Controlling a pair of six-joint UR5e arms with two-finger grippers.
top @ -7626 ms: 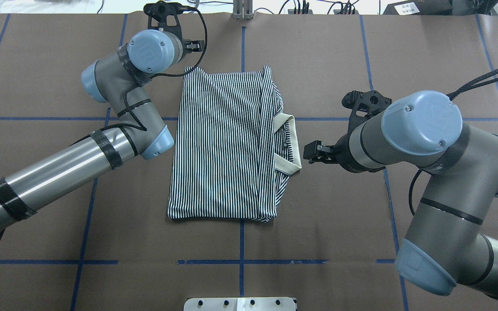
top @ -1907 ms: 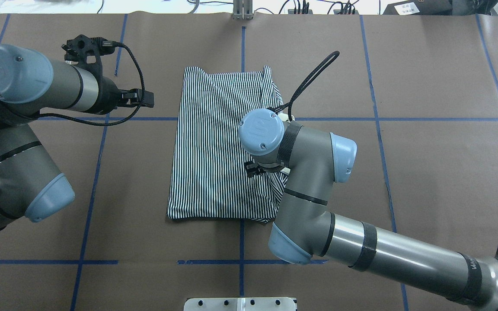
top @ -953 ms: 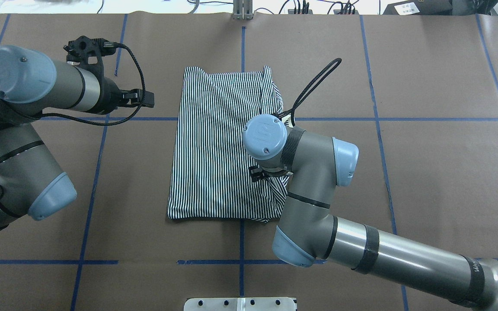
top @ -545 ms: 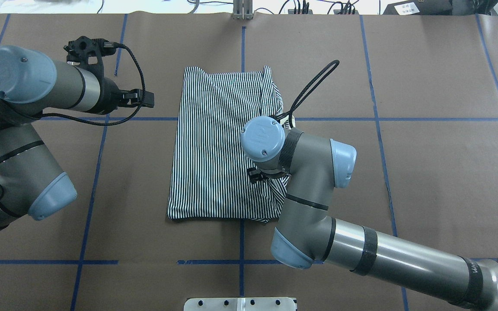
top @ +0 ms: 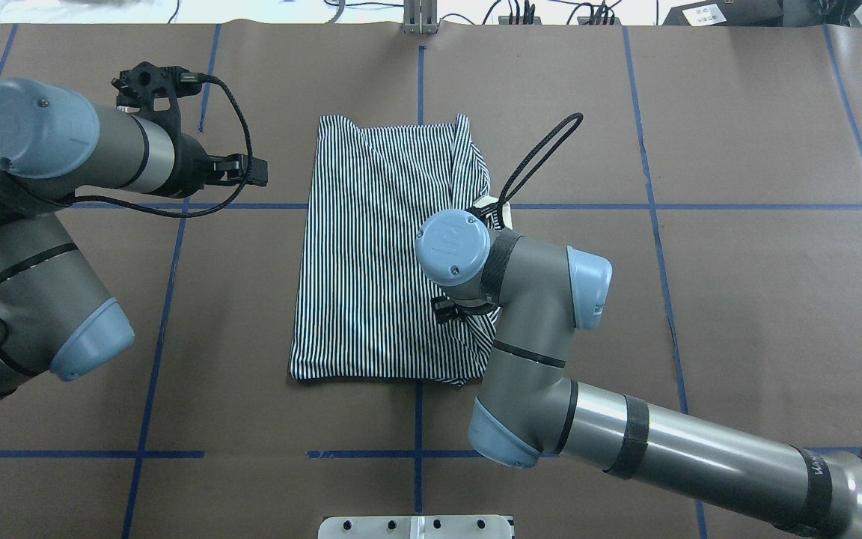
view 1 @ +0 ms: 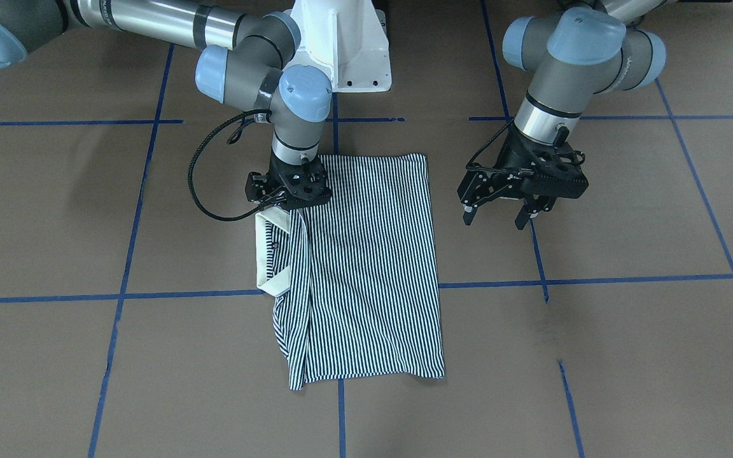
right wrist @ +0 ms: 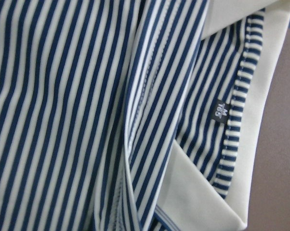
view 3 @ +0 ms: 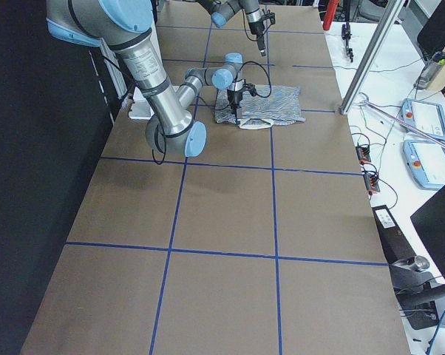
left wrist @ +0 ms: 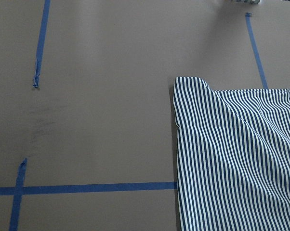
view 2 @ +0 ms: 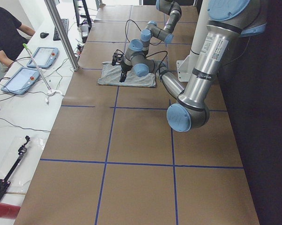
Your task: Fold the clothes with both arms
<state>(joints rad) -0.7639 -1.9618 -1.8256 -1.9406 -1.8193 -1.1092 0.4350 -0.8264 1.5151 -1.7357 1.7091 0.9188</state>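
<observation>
The striped polo shirt (top: 371,254) lies folded into a rectangle in the middle of the table, its white collar (view 1: 265,254) sticking out at one long edge. It also shows in the front view (view 1: 366,267) and fills the right wrist view (right wrist: 63,96). My right gripper (view 1: 289,202) points straight down on the shirt's folded edge next to the collar. Its jaws are open at the fabric, which bunches toward it. My left gripper (view 1: 509,216) is open and empty, hovering above bare table off the shirt's opposite long side (top: 259,172). The left wrist view shows a shirt corner (left wrist: 241,154).
Brown paper with blue tape lines covers the table (top: 738,299). The white pedestal base (view 1: 341,44) stands behind the shirt. A grey plate (top: 416,526) sits at the near table edge. An operator (view 2: 5,33) and tablets (view 2: 42,56) are beyond the far side.
Over several seconds my left arm drew back from the shirt's far corner, and my right arm came over the collar edge. In the last second the right wrist shifted only slightly.
</observation>
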